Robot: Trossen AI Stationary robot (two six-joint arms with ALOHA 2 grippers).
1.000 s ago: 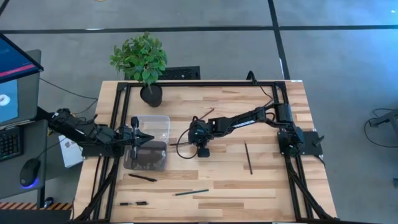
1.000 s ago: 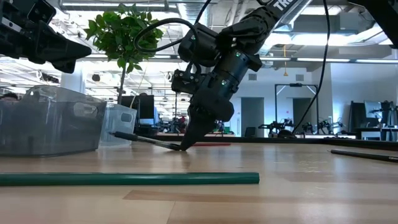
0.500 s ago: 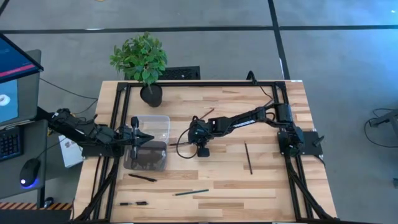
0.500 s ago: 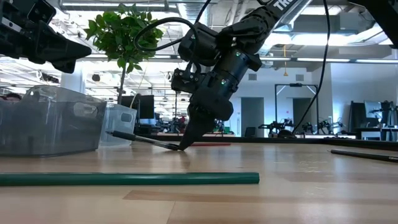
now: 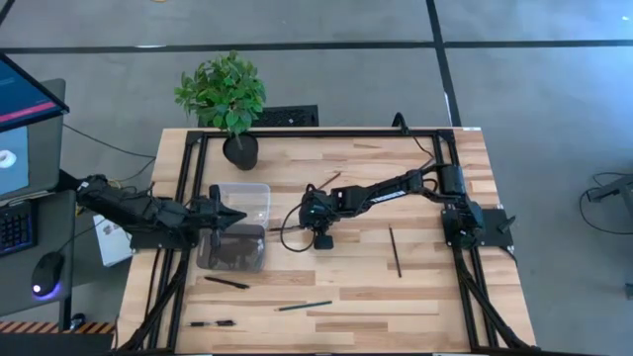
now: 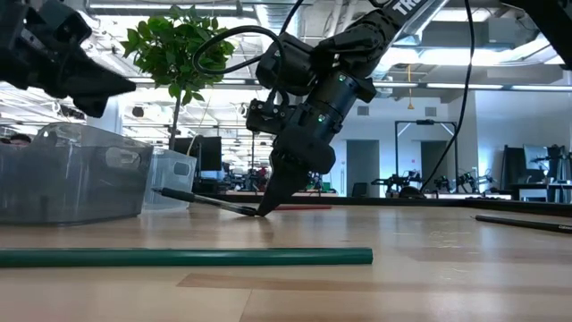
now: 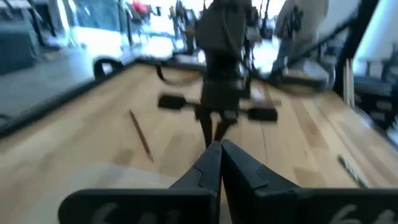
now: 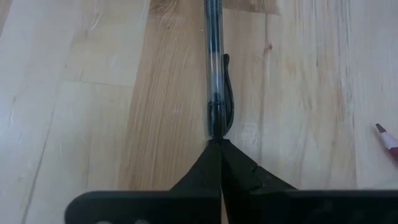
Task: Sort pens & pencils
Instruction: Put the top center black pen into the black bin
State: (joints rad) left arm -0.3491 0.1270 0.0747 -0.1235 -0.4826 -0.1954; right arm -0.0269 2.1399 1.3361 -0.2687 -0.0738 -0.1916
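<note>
Pens & pencils lie scattered on the table (image 5: pixel 425 287); the right gripper (image 6: pixel 265 207) pinches one black pen (image 8: pixel 214 68) tight, while the left gripper (image 7: pixel 219 147) hovers closed over the clear bin (image 5: pixel 259 194)

Bright even daylight, soft shadows; left wrist view blurred, others sharp

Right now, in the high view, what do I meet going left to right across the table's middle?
Bin → right claw, shut on a pen → dark pencil. The left claw, over the bin, is left out.
</note>
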